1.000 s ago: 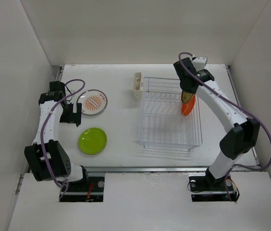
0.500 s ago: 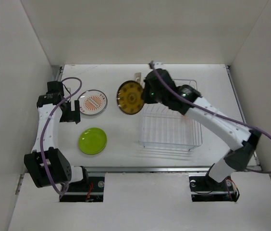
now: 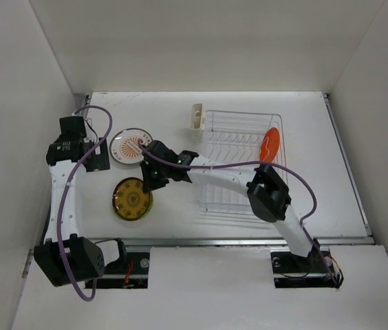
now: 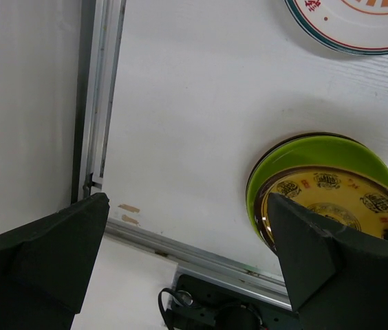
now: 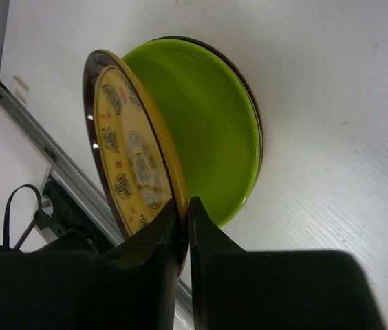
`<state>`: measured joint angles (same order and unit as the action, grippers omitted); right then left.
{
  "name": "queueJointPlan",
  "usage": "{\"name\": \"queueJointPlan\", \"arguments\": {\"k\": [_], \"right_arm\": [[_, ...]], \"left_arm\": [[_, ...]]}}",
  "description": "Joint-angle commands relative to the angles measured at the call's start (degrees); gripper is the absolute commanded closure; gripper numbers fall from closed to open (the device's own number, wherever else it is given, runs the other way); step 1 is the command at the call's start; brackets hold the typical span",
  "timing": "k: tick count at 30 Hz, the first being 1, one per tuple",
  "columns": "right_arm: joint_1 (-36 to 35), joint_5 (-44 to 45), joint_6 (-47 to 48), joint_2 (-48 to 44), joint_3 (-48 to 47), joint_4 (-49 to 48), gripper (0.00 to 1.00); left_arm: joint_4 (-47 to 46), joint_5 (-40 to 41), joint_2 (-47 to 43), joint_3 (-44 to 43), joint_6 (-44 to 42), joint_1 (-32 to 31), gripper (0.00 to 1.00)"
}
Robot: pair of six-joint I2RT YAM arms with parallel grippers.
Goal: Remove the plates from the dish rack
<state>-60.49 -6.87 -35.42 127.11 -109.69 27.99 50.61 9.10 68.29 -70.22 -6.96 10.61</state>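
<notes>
My right gripper (image 3: 148,184) (image 5: 184,206) is shut on the rim of the yellow patterned plate (image 3: 132,199) (image 5: 128,158). It holds the plate tilted over the lime green plate (image 3: 119,210) (image 5: 214,130), which lies on the table. Just behind them lies a white plate with an orange centre (image 3: 131,146) (image 4: 359,27). An orange plate (image 3: 270,144) stands on edge at the right side of the wire dish rack (image 3: 211,196). The left gripper (image 3: 98,159) (image 4: 187,275) hangs open and empty left of the plates. Both stacked plates, yellow (image 4: 331,206) and green (image 4: 304,155), show beside its right finger.
A cream cup (image 3: 196,115) hangs on the rack's far left corner. A metal rail (image 4: 101,89) runs along the table's left edge by the side wall. The right arm (image 3: 221,172) stretches across the front of the rack.
The right arm left the rack holding the yellow plate, swung it left across the table and lowered it over the green plate. The left gripper drew slightly back and left.
</notes>
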Motion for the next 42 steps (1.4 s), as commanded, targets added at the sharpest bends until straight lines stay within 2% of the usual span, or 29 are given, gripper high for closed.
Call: {"name": "queueJointPlan", "arguments": {"k": [1, 2, 3, 4, 6, 7, 11, 17, 20, 24, 25, 26, 27, 30, 33, 34, 38, 42], "right_arm": [[0.81, -2.97, -2.02, -0.81, -1.15, -6.45, 0.83], [0.81, -2.97, -2.02, 0.06, -1.14, -5.93, 0.67], [0.2, -1.75, -2.02, 0.07, -1.14, -5.14, 0.57], [0.2, -1.22, -1.07, 1.72, -1.14, -2.79, 0.39], [-1.2, 1.14, 0.43, 3.31, -2.98, 0.56, 0.3], [-1.73, 2.47, 1.05, 5.06, -5.6, 5.01, 0.29], [-3.67, 9.41, 2.81, 7.18, -9.4, 12.07, 0.25], [-4.2, 12.14, 1.67, 4.65, -8.09, 12.09, 0.24], [-4.2, 16.34, 0.97, 0.7, -7.47, 13.23, 0.21], [-2.98, 21.44, -0.44, -9.05, -2.39, 13.76, 0.18], [-2.45, 22.51, -0.44, -13.86, -1.24, 14.28, 0.16], [-1.05, 24.52, -0.44, -18.69, 1.12, 14.98, 0.15], [-0.08, 25.58, -0.44, -18.74, 2.19, 14.99, 0.13], [3.96, 30.23, -2.37, -27.16, 5.09, 19.63, 0.08], [13.0, 37.27, -4.21, -32.97, 9.92, 26.13, 0.07], [18.42, 39.46, -4.22, -33.85, 10.8, 27.63, 0.07], [29.25, 43.34, -4.22, -35.79, 15.46, 30.2, 0.08], [36.22, 44.05, -1.76, -32.73, 17.4, 28.18, 0.17]], "left_arm": [[-0.25, 1.27, -0.62, 0.87, 0.37, 0.29, 0.0], [-0.25, 1.27, -0.62, 0.87, 0.37, 0.29, 0.0], [-0.25, 1.27, -0.62, 0.87, 0.37, 0.29, 0.0], [-0.25, 1.27, -0.62, 0.87, 0.37, 0.29, 0.0], [-0.25, 0.65, -0.62, 0.87, 0.37, 0.29, 0.0], [-0.25, 0.13, -0.62, 0.87, 0.37, 0.29, 0.0], [-0.25, -0.4, -0.62, 0.87, 0.37, 0.29, 0.0], [-0.25, -0.93, -1.14, 1.4, 0.37, 0.29, 0.0], [-0.25, -0.93, -1.14, 1.4, -0.24, 0.29, 0.0], [0.28, -0.93, -1.14, 0.87, -0.25, 0.29, 0.0], [0.28, -0.93, -1.14, 0.87, -0.25, 0.29, 0.0], [0.28, -1.54, -1.14, 0.87, -0.25, 0.29, 0.0], [0.28, -1.54, -1.14, 0.87, -0.25, 0.29, 0.0], [0.28, -2.59, -0.01, 0.87, -0.86, 0.29, 0.0], [0.89, -3.12, 1.14, 0.87, -2.09, 0.29, 0.0], [1.42, -3.13, 1.14, 0.87, -2.7, 0.29, 0.0], [1.42, -2.6, 1.67, 2.1, -3.84, 0.29, 0.0], [1.42, -2.6, 2.2, 2.8, -4.37, 0.29, 0.0]]}}
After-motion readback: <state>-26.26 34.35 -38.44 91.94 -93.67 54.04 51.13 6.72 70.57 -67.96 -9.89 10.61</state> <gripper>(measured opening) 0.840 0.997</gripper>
